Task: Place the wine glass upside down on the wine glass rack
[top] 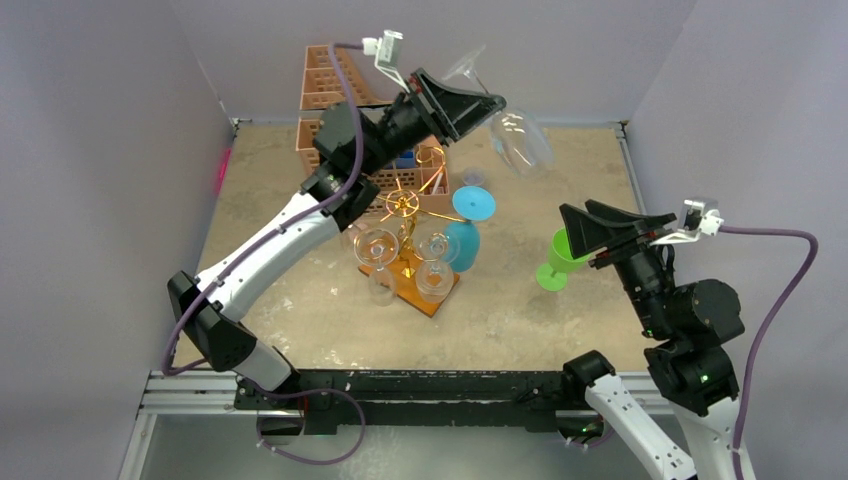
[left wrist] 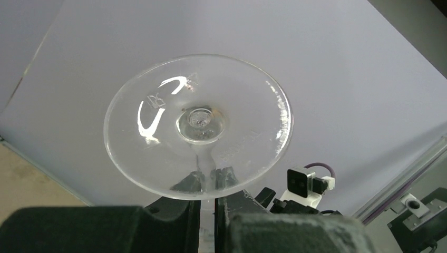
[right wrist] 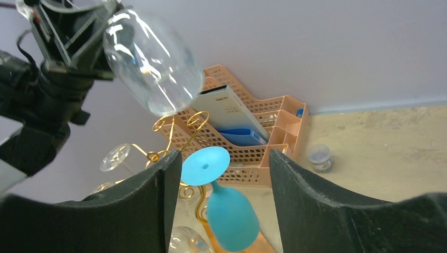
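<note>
Left claw [top: 488, 105]: clamped on the stem of the clear stemmed wine glass [top: 522, 142].
Glass position: held aloft, tilted, bowl lowermost, right of the gold wire wine glass rack [top: 404, 206].
Right claw [top: 578, 222]: fingers spread apart.

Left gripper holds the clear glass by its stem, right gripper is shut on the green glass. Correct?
No: the right gripper is open, with no green glass in it, as the right wrist view shows. The left gripper does hold the clear glass by its stem.
</note>
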`<state>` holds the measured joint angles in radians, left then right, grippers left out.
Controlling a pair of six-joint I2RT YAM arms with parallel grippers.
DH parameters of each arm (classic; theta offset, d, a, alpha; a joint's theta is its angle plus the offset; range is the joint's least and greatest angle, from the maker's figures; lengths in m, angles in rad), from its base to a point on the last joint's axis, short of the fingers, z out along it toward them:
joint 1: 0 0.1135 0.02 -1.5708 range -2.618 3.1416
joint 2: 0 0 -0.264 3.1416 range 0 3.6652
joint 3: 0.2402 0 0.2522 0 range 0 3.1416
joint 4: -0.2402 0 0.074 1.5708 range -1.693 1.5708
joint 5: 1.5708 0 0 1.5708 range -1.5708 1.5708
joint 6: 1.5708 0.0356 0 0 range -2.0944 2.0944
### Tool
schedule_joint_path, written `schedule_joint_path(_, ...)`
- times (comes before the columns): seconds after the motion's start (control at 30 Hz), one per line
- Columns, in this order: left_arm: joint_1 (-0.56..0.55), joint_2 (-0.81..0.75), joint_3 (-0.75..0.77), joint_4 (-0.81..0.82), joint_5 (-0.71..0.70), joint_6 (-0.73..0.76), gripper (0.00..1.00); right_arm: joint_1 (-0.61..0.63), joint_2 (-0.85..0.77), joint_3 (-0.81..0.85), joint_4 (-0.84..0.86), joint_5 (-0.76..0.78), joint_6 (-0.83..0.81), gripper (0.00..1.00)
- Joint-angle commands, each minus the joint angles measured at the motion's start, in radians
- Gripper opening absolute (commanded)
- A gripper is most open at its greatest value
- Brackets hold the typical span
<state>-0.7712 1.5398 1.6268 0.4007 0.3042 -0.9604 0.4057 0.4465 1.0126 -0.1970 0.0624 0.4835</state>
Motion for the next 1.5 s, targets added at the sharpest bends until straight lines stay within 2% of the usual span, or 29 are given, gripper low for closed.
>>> schedule_joint_path(0.0, 0.058, 0.024, 0.158, -0.001, 0.188, 0.135, 0.0, 0.004, -0.022, -0.012, -0.021, 0.017, -0.034, 0.65)
schedule_joint_path(0.2, 0.061, 0.034, 0.283, -0.247, 0.269, 0.436, 0.0, 0.004, 0.051, 0.058, -0.075, -0.035, -0.065, 0.68)
schedule_joint_path(0.47, 0.09, 0.112, 0.517, -0.644, 0.192, 0.789, 0.0, 0.004, 0.216, 0.187, -0.185, -0.154, -0.056, 0.7)
schedule_joint_path(0.63, 0.144, 0.123, 0.54, -0.716, 0.148, 0.898, 0.0, 0.004, 0.234, 0.173, -0.154, -0.171, -0.022, 0.71)
schedule_joint_path(1.03, 0.407, -0.011, 0.355, -0.689, 0.184, 0.923, 0.0, 0.004, 0.252, 0.17, -0.156, -0.174, -0.002, 0.71)
schedule_joint_path(1.47, 0.699, -0.262, 0.007, -0.654, 0.418, 0.985, 0.0, 0.004, 0.266, 0.156, -0.151, -0.18, 0.01, 0.71)
